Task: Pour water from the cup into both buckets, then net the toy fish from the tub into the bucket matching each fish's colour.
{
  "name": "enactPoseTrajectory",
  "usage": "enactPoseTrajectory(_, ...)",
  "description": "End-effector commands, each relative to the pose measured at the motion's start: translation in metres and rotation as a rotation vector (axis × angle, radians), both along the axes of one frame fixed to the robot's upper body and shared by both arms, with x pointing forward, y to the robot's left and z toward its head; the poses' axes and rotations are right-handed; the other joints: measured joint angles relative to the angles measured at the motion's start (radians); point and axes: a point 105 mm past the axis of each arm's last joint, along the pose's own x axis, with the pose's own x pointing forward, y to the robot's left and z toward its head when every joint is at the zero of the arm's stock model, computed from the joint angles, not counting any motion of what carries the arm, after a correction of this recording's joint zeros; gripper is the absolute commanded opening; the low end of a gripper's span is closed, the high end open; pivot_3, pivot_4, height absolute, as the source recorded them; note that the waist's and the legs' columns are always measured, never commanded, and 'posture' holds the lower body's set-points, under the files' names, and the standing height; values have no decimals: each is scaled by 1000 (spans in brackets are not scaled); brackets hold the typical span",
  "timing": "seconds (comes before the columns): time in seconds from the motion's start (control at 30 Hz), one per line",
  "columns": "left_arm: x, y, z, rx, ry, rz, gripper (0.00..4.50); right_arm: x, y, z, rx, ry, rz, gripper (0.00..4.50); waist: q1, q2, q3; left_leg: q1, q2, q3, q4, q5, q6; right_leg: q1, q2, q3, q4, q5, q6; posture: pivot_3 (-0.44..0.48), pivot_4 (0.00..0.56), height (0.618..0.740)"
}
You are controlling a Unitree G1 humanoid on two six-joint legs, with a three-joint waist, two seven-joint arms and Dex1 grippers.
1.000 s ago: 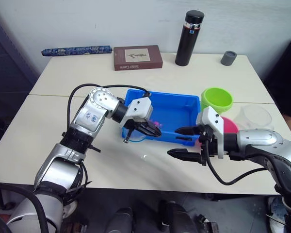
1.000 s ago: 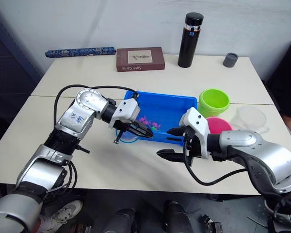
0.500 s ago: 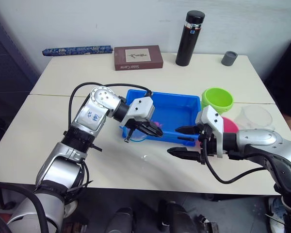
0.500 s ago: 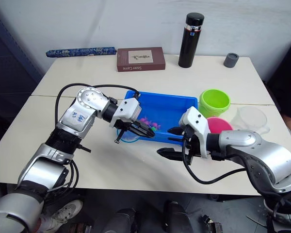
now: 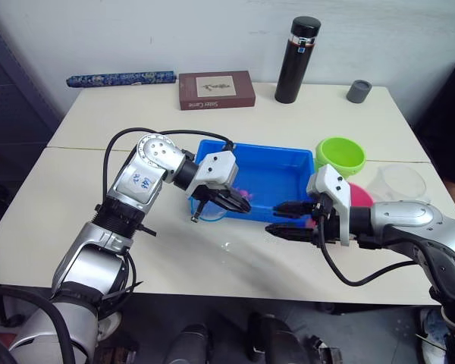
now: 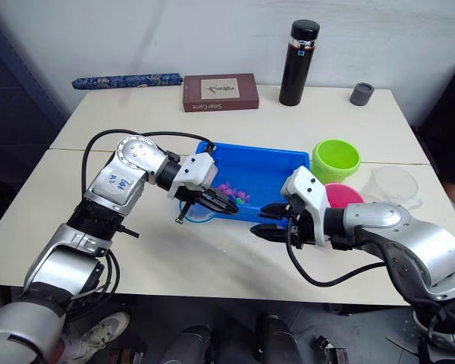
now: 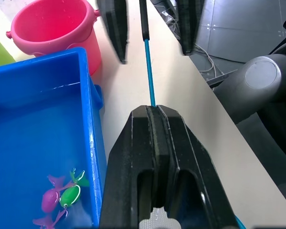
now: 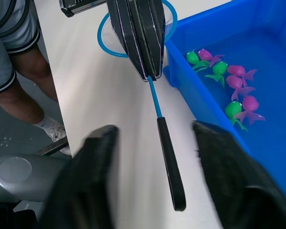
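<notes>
Net (image 8: 133, 28) sits just outside the tub's (image 5: 288, 163) near-left corner, hoop low over the table, stick pointing toward the right gripper (image 5: 287, 219). Left gripper (image 7: 155, 143) is clamped on the stick near the hoop. Right gripper is spread, one finger (image 8: 93, 191) each side of the black handle end (image 8: 170, 171), not touching; looks like a handover so the right arm can reach the buckets. Fish (image 8: 238, 93), pink and green, lie in the tub's water. Pink bucket (image 7: 55, 28) stands just beside the tub, green bucket (image 5: 339, 155) behind it, cup (image 5: 402, 182) further right. Book (image 5: 215, 89) cover text reads "Sister Carrie".
</notes>
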Motion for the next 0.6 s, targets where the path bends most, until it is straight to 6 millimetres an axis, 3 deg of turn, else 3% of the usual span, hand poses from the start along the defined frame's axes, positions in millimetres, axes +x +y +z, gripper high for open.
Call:
enactPoseTrajectory(0.03,1,3,8,-17,-26,2,0,-3,1,11,6,-43,17,790,0,0,0,0,0,0,0,0,0,0,0,0,0,0,0,0,150,739)
enactPoseTrajectory(0.1,1,4,7,-13,-27,3,0,-3,1,11,7,-43,17,13,0,0,0,0,0,0,0,0,0,0,0,0,0,0,0,0,150,739)
enactPoseTrajectory(0.6,4,4,8,-18,13,41,0,-4,0,12,7,-41,22,13,0,0,0,0,0,0,0,0,0,0,0,0,0,0,0,0,150,739)
